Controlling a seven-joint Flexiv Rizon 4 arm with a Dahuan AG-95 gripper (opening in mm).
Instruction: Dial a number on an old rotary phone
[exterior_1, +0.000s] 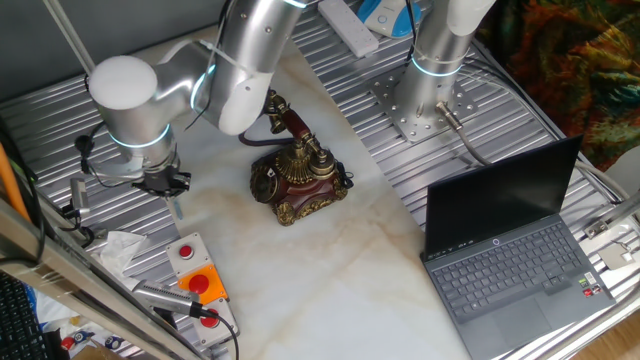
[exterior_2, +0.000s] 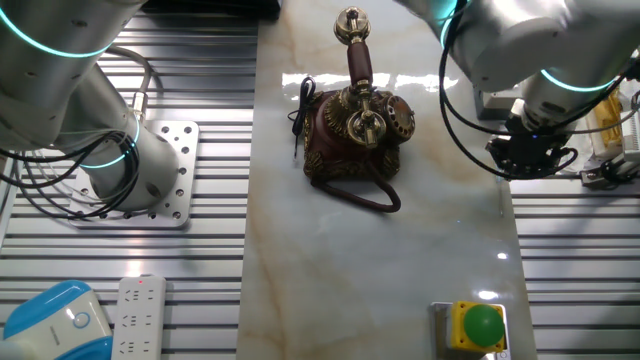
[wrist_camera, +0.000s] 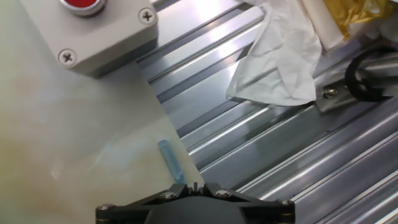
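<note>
The old rotary phone stands mid-table on the marble board, dark red with brass trim. Its handset rests on the cradle, and the dark dial faces left toward the arm. My gripper hangs over the board's edge, well apart from the phone. Its jaws are closed on a thin translucent bluish stick that points down at the board. The phone does not show in the hand view.
A grey box with a red button and an orange one lie near the gripper, beside crumpled white tissue. A laptop sits at the right. A second arm's base stands behind.
</note>
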